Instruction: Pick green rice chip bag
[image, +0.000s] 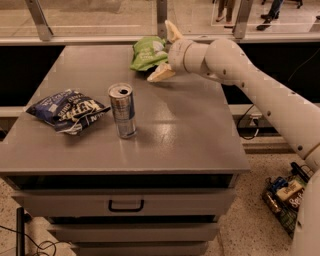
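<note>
Tool, jaws apart, sits beside green rice chip bag at far edge of tabletop; risk: shallow bite on crinkled film may slip, or approach may push bag off back edge.

The hand, fingers spread, sits against the green rice chip bag.
</note>
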